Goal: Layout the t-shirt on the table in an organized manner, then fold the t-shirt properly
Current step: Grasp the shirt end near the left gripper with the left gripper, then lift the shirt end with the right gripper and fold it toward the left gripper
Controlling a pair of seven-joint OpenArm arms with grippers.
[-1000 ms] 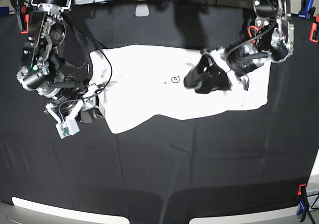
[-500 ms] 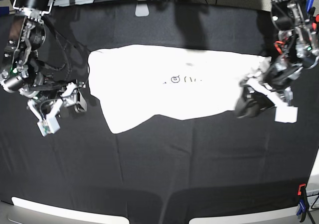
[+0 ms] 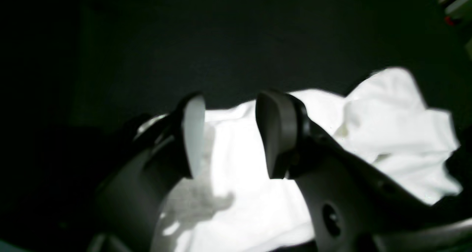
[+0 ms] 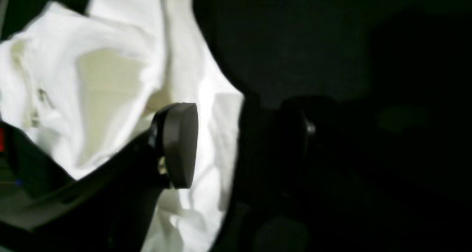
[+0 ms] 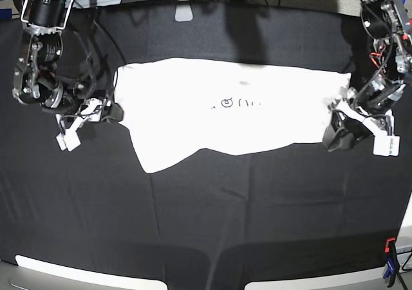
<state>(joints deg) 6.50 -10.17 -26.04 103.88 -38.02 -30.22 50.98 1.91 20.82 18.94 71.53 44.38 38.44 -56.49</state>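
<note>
Shirt [image 5: 232,109] lies rumpled on table [image 5: 212,212], partly folded over itself; left claw [image 5: 338,132] and right claw [image 5: 106,113] gape empty; folding remains.

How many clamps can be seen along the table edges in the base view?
2 clearly: an orange clamp with a blue clamp just below it, both at the table's near right edge. Others may be hidden behind the arms or lie out of frame.

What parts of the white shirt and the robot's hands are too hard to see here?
- White cloth t-shirt: its print in the base view is too small to read.
- Right gripper: in the right wrist view, its far finger is lost in shadow.
- Shirt edge nearest the left gripper: in the left wrist view, blurred and partly covered by the fingers.
</note>
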